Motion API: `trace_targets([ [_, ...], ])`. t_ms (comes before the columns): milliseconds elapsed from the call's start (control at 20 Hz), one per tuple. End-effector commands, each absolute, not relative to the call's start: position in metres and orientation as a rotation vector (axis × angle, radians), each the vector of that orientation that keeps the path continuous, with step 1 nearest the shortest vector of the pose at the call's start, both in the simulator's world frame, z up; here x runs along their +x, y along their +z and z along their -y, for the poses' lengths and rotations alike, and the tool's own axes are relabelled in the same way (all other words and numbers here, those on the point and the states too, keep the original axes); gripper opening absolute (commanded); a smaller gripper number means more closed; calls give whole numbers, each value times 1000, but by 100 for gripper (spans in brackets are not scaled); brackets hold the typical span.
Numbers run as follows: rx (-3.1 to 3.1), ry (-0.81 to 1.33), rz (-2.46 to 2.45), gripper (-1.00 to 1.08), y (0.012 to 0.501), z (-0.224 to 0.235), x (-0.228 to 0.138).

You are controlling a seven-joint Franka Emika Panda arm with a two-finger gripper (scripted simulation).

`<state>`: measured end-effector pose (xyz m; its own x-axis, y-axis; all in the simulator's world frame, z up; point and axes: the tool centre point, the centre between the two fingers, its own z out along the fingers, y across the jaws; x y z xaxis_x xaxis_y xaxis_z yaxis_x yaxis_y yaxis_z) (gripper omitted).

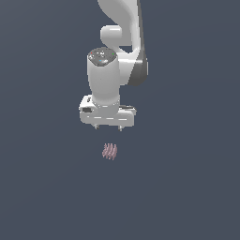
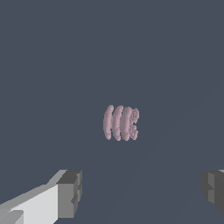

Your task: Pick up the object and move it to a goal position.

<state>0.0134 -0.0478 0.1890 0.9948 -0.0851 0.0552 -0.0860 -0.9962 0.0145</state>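
The white hand (image 1: pixel 108 127) hangs just above the pink block (image 1: pixel 109 151).

No text, label, brand, number or sign could be read in either view.
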Motion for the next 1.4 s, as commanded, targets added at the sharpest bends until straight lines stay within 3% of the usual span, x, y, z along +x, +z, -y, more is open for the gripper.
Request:
trace_targets([
  [0,3121,85,134,100,189,48,13],
  [750,3130,93,90,100,201,40,20],
  [1350,3132,48,182,100,149,44,36],
])
